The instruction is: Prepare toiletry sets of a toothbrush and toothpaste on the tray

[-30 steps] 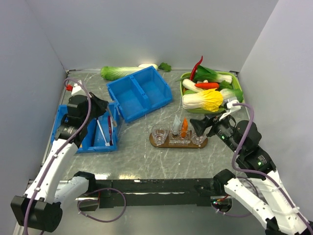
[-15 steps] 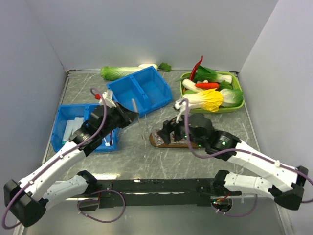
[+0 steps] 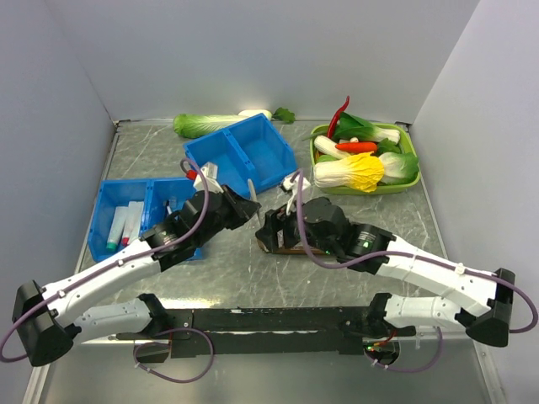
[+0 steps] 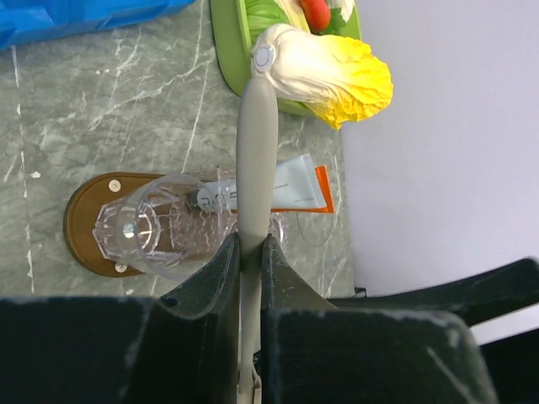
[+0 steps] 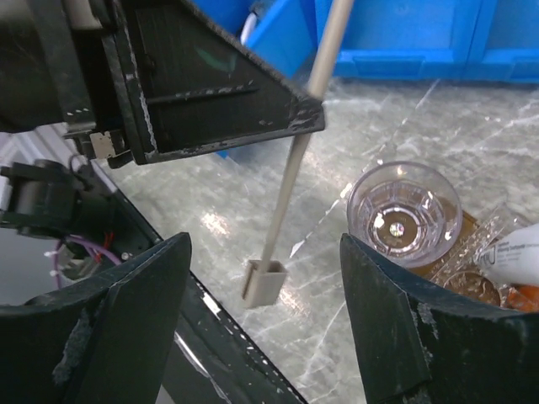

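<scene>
I'm pinching the brush (image 4: 255,143) in the left tool (image 4: 250,244), shaft running straight up-frame, empty cup (image 4: 147,231) sitting just left; right tool's (image 5: 263,244) hanging spread.

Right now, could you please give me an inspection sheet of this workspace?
Surface: grey marbled table.
Job's things: dark-brown tray bearing clear cups; white tube and an orange tube in the holder between the cups; grey toothbrush head-down beside the end cup, not in it.
Clutter: far blue bin; near blue bin holding tubes; green vegetable tray; loose cabbage at the back.
Grippers: left fingers shut on the grey toothbrush; right fingers open, empty, near the end cup.
Cables: purple cables along both arms.
Surroundings: plain pale walls; nothing else seen.
</scene>
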`<state>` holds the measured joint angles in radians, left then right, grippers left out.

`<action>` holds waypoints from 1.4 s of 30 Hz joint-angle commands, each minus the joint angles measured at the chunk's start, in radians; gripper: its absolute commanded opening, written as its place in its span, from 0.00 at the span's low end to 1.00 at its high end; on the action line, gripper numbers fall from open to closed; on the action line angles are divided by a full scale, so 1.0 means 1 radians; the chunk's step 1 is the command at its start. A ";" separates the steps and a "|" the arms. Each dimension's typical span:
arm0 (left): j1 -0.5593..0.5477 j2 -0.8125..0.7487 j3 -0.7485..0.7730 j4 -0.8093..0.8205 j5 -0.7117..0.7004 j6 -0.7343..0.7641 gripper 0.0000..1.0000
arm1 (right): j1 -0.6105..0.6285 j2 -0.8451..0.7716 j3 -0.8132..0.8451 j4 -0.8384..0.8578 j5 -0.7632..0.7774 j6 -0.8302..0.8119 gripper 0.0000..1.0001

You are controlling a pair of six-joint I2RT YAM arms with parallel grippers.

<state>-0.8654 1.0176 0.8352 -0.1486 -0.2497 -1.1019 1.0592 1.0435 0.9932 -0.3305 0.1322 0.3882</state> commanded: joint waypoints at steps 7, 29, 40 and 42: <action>-0.084 0.068 0.127 -0.029 -0.149 -0.039 0.01 | 0.130 0.115 0.107 -0.114 0.325 -0.031 0.67; -0.118 0.107 0.131 0.009 -0.145 -0.029 0.09 | 0.177 0.207 0.144 -0.202 0.552 0.034 0.00; -0.116 0.035 0.131 -0.066 -0.243 0.042 0.63 | 0.116 0.053 0.082 -0.163 0.390 0.012 0.00; -0.116 0.010 0.122 -0.063 -0.253 0.053 0.72 | 0.075 0.023 0.062 -0.156 0.331 0.000 0.00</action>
<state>-0.9798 1.0882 0.9279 -0.1871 -0.4252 -1.0897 1.1931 1.1400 1.0828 -0.5159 0.5522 0.4091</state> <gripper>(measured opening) 0.669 0.036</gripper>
